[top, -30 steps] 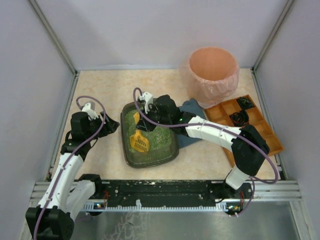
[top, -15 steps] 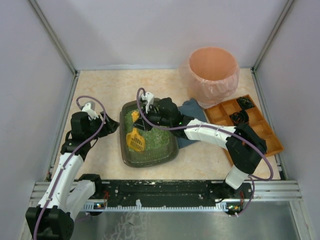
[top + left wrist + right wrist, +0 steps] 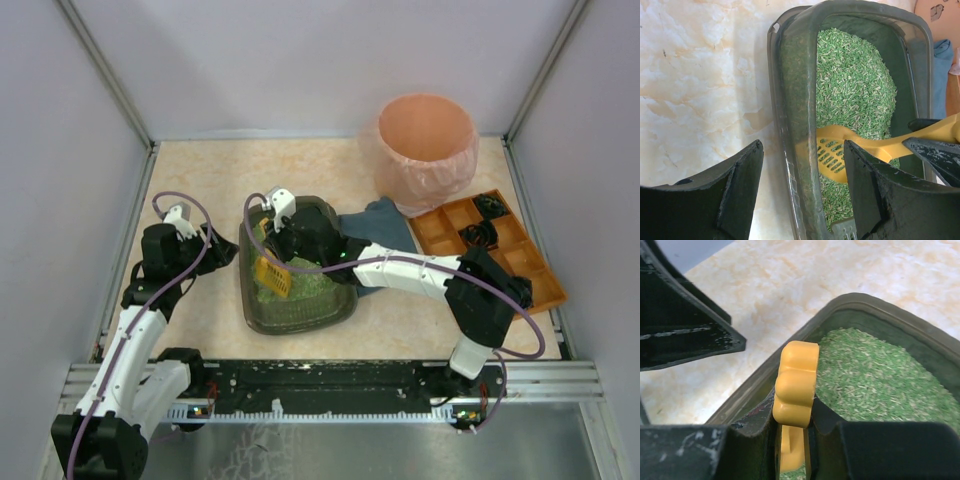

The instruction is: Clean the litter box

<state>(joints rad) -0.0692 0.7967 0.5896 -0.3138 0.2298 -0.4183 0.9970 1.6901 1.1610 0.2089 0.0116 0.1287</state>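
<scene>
**Scoop in the litter, sifting under way**

Pale grey walls are boxing in three sides of a marbled beige worktop (image 3: 200, 190), and the litter box (image 3: 300, 325) is sitting near its centre, just ahead of your two arm bases. Green granules are filling most of the box.

Your right tool (image 3: 290, 240) is pinching the handle of a yellow slotted scoop (image 3: 272, 275), jaws pressed tight on it, and the scoop's blade is lying down in the litter toward the 9 o'clock wall of the box. Your left tool (image 3: 215, 250) is hanging spread and holding nothing at the box's 9 o'clock side. From its wrist view, its fingers are standing either side of that rim (image 3: 785, 125); whether they are touching it, you cannot tell.

You are probably in the sifting step. No clumps are showing on the blade yet. The next move is likely calling for you to draw the scoop through the granules, lift it level, and carry it to the pink-lined bin (image 3: 425, 140) at 1 o'clock. Closing the left tool on the rim would steady the box.

A blue cloth (image 3: 385, 215) is lying under the box's 3 o'clock edge, and an orange compartmented tray (image 3: 545, 285) is sitting beyond it.
</scene>
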